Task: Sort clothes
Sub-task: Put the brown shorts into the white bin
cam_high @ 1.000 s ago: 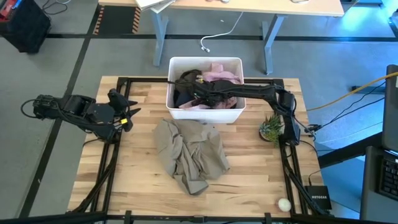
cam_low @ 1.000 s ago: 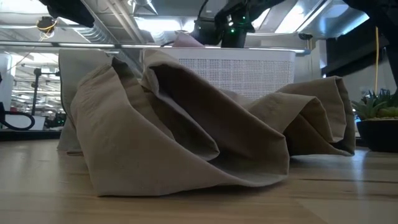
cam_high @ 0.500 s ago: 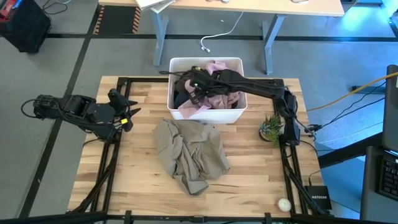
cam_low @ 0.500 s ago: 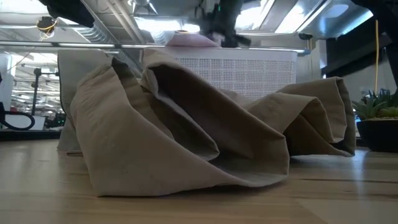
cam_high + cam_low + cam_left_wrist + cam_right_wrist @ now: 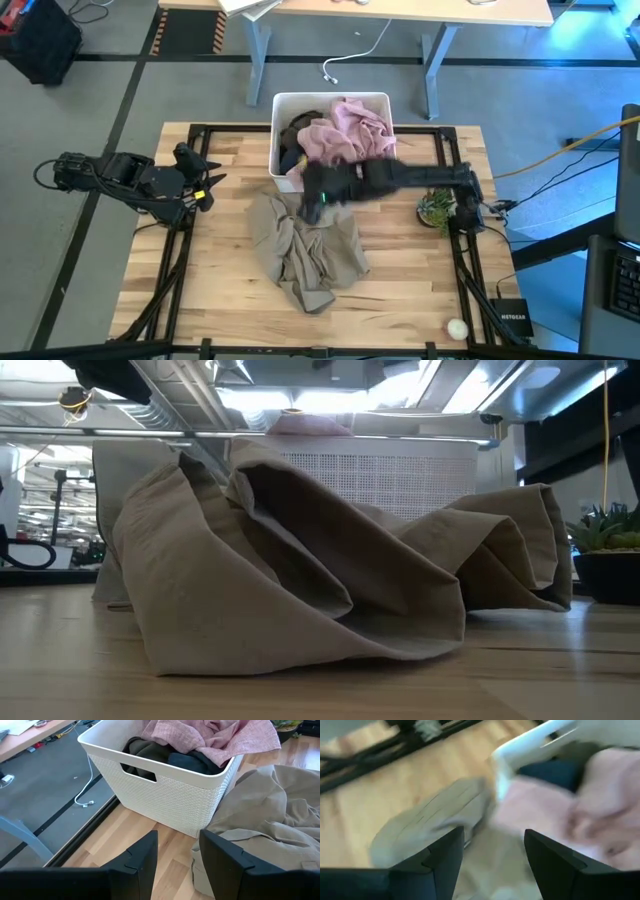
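A white bin (image 5: 330, 97) stands at the table's far middle. A pale pink garment (image 5: 345, 130) lies on top in it, spilling over the near rim, with dark garments (image 5: 295, 130) beneath it at the left. A khaki-beige garment (image 5: 305, 245) lies crumpled on the table in front of the bin. My right gripper (image 5: 312, 195) hovers open above the bin's near wall and the khaki garment's far edge, with nothing between its fingers (image 5: 445, 855). My left gripper (image 5: 205, 185) waits open at the table's left edge, pointing at the bin (image 5: 165, 795).
A small potted plant (image 5: 437, 205) stands right of the bin, close under my right arm. A white ball (image 5: 457, 328) and a black box (image 5: 512, 318) sit at the near right corner. Black frame rails run along the table's sides.
My right gripper has risen out of the bin and swung toward the table's near edge, rolling as it went, and now hangs over the bin's near wall. It has stayed open. With the arm gone, the pink garment shows spread across the bin's top.
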`<state>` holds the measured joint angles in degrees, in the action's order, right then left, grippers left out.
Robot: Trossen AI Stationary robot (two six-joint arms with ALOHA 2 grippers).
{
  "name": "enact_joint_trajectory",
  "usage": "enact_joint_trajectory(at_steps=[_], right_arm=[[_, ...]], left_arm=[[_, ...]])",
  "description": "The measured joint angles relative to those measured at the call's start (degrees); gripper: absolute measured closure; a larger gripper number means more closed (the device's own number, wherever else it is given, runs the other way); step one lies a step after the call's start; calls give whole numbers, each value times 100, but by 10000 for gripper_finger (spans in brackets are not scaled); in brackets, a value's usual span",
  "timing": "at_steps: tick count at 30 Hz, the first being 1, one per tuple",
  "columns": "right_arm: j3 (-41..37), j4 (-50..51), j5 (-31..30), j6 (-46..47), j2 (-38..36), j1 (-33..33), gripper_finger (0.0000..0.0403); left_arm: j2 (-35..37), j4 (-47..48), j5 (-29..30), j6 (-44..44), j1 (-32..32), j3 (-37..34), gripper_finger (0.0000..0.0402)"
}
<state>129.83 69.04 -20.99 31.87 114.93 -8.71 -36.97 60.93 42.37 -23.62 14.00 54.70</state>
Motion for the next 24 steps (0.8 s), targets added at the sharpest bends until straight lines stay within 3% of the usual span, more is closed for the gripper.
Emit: enact_joint_trajectory(at_steps=[10,16,24], right_arm=[[-1032,124,-239,1198,4,-1246,178],[-1841,937,-501,2031,4,-1195,178],[-2913,332,-650,2021,4,-817,178]], left_arm=[[0,0,0,-44,0,0,260],[0,23,-9,-148,0,0,260],[0,63,-22,-124,0,0,260]])
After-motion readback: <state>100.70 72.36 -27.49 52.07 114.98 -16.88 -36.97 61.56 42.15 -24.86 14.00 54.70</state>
